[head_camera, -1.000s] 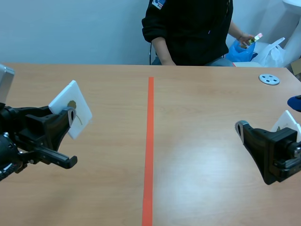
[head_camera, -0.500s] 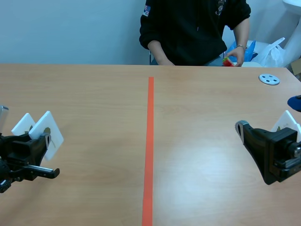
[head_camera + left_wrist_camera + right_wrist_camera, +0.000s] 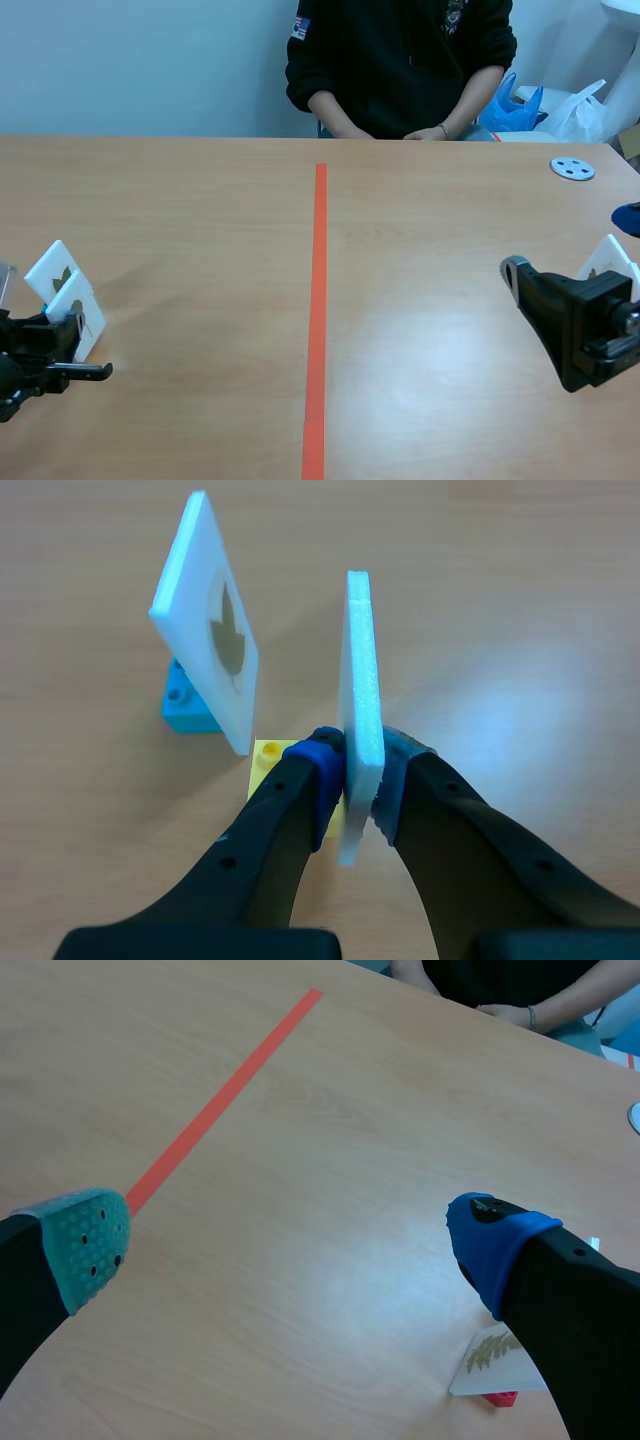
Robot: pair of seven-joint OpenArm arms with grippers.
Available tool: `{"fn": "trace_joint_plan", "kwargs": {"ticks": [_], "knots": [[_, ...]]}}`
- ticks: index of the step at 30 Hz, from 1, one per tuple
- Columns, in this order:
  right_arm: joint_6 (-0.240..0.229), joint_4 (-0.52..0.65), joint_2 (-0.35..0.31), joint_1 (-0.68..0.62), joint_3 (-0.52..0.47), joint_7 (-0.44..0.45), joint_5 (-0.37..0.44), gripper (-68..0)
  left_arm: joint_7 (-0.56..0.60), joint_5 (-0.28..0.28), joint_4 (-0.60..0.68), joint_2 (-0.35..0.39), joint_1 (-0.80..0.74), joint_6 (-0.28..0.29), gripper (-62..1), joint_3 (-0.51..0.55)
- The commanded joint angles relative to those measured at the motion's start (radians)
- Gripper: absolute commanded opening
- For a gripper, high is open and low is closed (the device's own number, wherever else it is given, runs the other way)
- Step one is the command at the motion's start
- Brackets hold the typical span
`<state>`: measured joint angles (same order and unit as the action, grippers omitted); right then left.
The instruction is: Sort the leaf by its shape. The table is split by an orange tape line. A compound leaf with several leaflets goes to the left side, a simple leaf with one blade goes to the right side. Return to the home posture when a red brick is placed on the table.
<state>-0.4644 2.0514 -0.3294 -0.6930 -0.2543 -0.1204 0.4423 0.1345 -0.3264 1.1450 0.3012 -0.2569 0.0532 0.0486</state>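
Note:
My left gripper point(image 3: 355, 780) is shut on a white leaf card point(image 3: 360, 680), seen edge-on, with a yellow brick base point(image 3: 266, 755) at its foot. Close beside it stands a second card point(image 3: 215, 630) showing a lobed leaf, on a blue brick point(image 3: 185, 705). In the scene view both cards sit at the far left: the held one point(image 3: 80, 312) and the standing one point(image 3: 50, 272), with the left gripper point(image 3: 55, 350) low over the table. My right gripper point(image 3: 290, 1235) is open over bare table on the right side. A card with a feathery leaf point(image 3: 500, 1358) stands beside it.
The orange tape line point(image 3: 318, 300) splits the table down the middle. A person sits across the table with hands point(image 3: 430, 132) at the far edge. A grey disc point(image 3: 572, 168) and a blue object point(image 3: 628, 216) lie at the far right.
My left arm has moved left and down with the card, bringing it low beside the other card. The person's hand has come back from the bags to the table edge.

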Motion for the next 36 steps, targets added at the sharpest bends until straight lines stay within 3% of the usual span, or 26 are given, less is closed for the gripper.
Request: {"fn": "trace_joint_plan", "kwargs": {"ticks": [1,4,12,18,23,25,36], "knots": [[0.000,0.016,-0.008,0.009,-0.008,0.014,0.013,0.4,0.034,-0.008,0.010,-0.002,0.008,0.000,-55.1,0.010],[0.000,0.016,-0.008,0.009,-0.008,0.014,0.013,0.4,0.071,-0.008,-0.023,-0.002,0.008,0.000,-53.9,0.010],[0.000,0.016,-0.008,0.009,-0.008,0.014,0.013,0.4,0.106,-0.007,-0.053,-0.002,0.008,0.000,-40.9,0.010],[0.000,0.016,-0.008,0.009,-0.008,0.014,0.013,0.4,0.138,-0.008,-0.050,-0.002,0.008,0.000,-16.6,0.010],[0.000,0.016,-0.008,0.009,-0.008,0.014,0.010,0.4,0.138,-0.054,-0.004,-0.002,0.002,0.001,-6.2,0.012],[0.000,0.016,-0.008,0.009,-0.008,0.014,0.010,0.4,0.138,-0.069,0.028,-0.002,-0.003,0.001,1.2,0.016],[0.000,0.016,-0.008,0.009,-0.008,0.014,0.010,0.4,0.035,-0.068,0.358,-0.001,-0.153,0.021,1.4,0.079]]}}
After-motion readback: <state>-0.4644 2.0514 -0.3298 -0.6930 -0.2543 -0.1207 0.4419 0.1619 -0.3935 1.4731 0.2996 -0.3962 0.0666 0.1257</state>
